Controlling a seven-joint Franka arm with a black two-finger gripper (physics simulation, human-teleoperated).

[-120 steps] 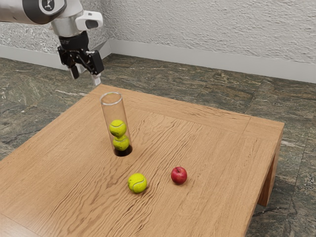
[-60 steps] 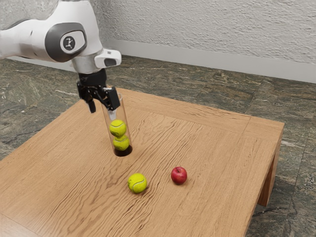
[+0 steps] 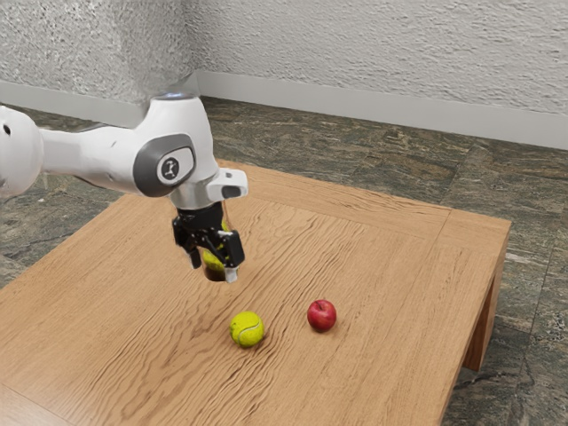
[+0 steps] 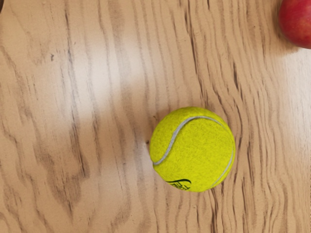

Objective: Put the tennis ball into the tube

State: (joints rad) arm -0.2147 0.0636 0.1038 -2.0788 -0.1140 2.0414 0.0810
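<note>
Centring over the loose tennis ball (image 3: 248, 328)
Your gripper (image 3: 214, 269) has its fingers apart; the ball rests on the table (image 3: 390, 266), near the apple (image 3: 321, 315). Centre above it, then descend straight, straddling it evenly without nudging.

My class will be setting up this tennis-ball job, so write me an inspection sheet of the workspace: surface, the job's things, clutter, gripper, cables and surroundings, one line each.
Surface: wooden table with a strong grain; spills, nothing seen.
Job's things: loose tennis ball on the table; tube partly hidden behind the gripper, with yellow-green showing inside; ball count there cannot be told.
Clutter: red apple, near the loose ball but not touching it, toward the exterior view's right.
Gripper: open, fingers apart, above the table and not holding the loose ball.
Cables: nothing seen.
Surroundings: dark stone-patterned floor, rough pale wall.
</note>
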